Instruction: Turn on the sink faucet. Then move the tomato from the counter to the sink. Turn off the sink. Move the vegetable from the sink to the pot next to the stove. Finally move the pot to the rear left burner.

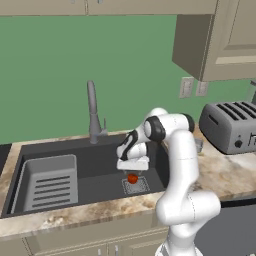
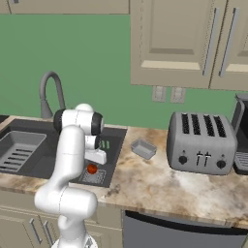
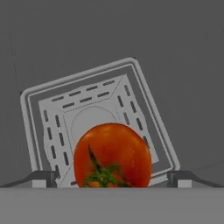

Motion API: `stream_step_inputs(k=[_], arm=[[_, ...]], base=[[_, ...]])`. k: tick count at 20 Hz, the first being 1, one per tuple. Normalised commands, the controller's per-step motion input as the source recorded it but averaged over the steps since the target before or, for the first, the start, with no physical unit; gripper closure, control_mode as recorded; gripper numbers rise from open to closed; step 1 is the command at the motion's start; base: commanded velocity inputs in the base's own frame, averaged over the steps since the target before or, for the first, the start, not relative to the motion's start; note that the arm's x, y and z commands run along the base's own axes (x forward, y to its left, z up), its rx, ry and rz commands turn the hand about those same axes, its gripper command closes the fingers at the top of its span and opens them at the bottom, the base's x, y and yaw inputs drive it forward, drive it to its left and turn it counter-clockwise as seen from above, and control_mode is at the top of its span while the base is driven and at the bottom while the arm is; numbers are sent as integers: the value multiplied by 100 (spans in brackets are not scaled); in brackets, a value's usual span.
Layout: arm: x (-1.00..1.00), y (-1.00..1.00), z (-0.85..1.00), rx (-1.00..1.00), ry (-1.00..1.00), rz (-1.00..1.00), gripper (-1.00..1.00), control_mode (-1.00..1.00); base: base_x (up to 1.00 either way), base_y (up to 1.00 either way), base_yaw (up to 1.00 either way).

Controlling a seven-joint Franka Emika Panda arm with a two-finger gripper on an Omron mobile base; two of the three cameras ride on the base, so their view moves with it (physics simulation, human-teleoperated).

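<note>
Gripper (image 1: 132, 174), lowered into the sink (image 1: 100, 160), its fingers spread to either side of the tomato (image 3: 113, 155) without visibly pressing it. Tomato sits over the square drain grate (image 3: 94, 113), at five o'clock from the faucet (image 1: 93, 112). Toaster (image 2: 201, 143) on the table (image 2: 164, 184).

Place: a rendered home kitchen.
Sink: a dark basin (image 1: 100, 175) with a curved grey faucet (image 1: 93, 112) is set at centre left.
Counter: a marbled worktop (image 2: 160, 181) is seen along the bottom.
Appliance: a grey four-slot toaster (image 2: 202, 142) is placed at right.
Cabinets: beige wall cupboards (image 2: 179, 41) are hung at upper right on a green wall (image 1: 75, 65).
</note>
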Motion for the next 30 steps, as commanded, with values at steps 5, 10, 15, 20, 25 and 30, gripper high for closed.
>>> stream_step_inputs(k=[5, 10, 15, 20, 25, 30], arm=[[1, 6, -10, 0, 0, 0, -100, -100], [-1, 0, -7, 0, 0, 0, -100, -100], [-10, 0, -1, 0, 0, 0, -100, -100], [-11, 0, -1, 0, 0, 0, -100, -100], [-10, 0, -3, 0, 0, 0, -100, -100], [-5, 0, -6, 0, 0, 0, -100, -100]], base=[[0, 0, 0], [0, 0, 0], [0, 0, 0], [0, 0, 0], [0, 0, 0], [0, 0, 0]])
